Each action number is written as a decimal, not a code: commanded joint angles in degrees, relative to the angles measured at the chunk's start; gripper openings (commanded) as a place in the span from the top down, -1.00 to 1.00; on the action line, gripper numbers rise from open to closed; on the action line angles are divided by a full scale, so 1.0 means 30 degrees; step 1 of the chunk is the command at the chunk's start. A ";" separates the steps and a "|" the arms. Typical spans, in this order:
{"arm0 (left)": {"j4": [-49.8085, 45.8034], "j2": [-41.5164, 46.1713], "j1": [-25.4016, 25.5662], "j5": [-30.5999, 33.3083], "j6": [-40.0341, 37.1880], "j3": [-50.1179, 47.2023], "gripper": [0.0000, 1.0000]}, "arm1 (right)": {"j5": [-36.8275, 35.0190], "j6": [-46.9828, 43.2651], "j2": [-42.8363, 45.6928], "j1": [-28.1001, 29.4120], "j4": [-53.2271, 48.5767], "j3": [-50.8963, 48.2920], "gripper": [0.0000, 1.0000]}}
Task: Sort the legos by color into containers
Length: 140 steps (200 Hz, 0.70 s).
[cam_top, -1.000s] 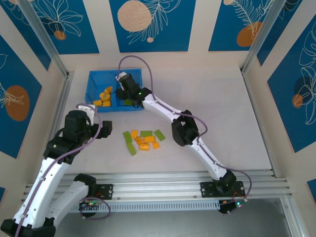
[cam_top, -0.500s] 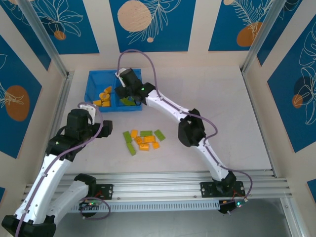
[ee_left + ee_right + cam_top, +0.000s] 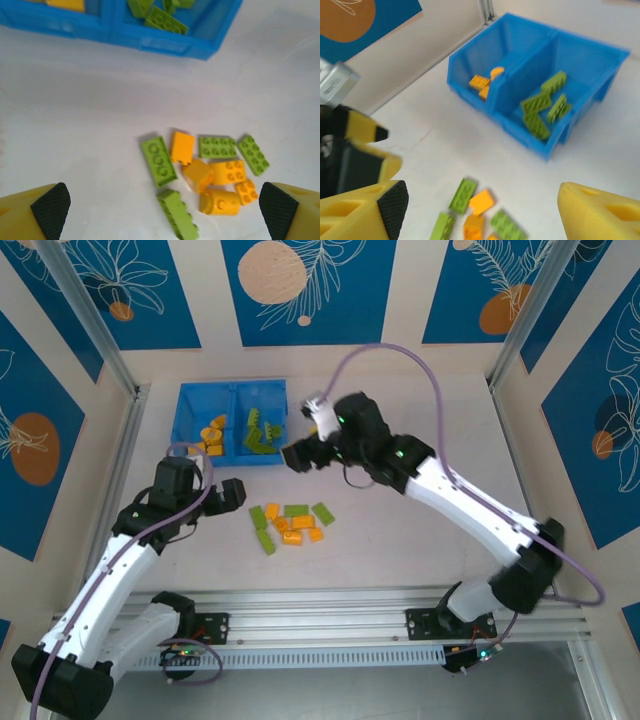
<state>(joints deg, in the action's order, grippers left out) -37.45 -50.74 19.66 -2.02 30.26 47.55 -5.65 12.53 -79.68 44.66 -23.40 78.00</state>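
The blue bin (image 3: 183, 425) sat toward the far left corner of the table (image 3: 430, 410). Its left compartment held orange-yellow legos (image 3: 210, 434) and its right compartment held green legos (image 3: 261, 436), so each colour had a clear home. About 9 loose legos (image 3: 290, 523) of both colours lay bunched nearer the table's near edge, well apart from the bin, several of them touching.

The right gripper (image 3: 300, 456) hung between the bin and the bunch, fingers spread wide with nothing between them, probably free to fetch another brick. The left gripper (image 3: 232, 494) hovered just beside the bunch's left side, equally wide and empty. In its wrist view the fingers framed the bricks, which suggested it was lining up a pick.
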 commanded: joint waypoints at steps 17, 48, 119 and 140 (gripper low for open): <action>0.1892 -0.0765 0.1732 -0.0654 0.2155 -0.0548 -1.00 | 0.1341 0.5596 0.1671 -0.0095 -0.0567 -0.5208 -0.56; 0.2431 -0.2059 0.2261 -0.0567 0.1861 -0.0557 -1.00 | 0.1341 0.8135 0.0241 0.0492 -0.0515 -0.6848 -0.50; 0.1590 -0.5630 0.7142 0.2184 0.1921 0.0603 -0.89 | -0.2301 0.9498 -0.1544 0.0418 -0.0544 -0.7473 -0.40; 0.1449 -0.7698 0.8924 0.2893 0.2260 0.1301 -0.77 | -0.2369 0.9993 -0.0620 -0.0382 -0.0500 -0.8150 -0.42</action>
<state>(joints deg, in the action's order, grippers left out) -32.18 -68.97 41.82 2.20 35.99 47.70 -9.74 39.33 -84.68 45.87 -24.64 55.79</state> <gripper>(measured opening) 0.908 0.705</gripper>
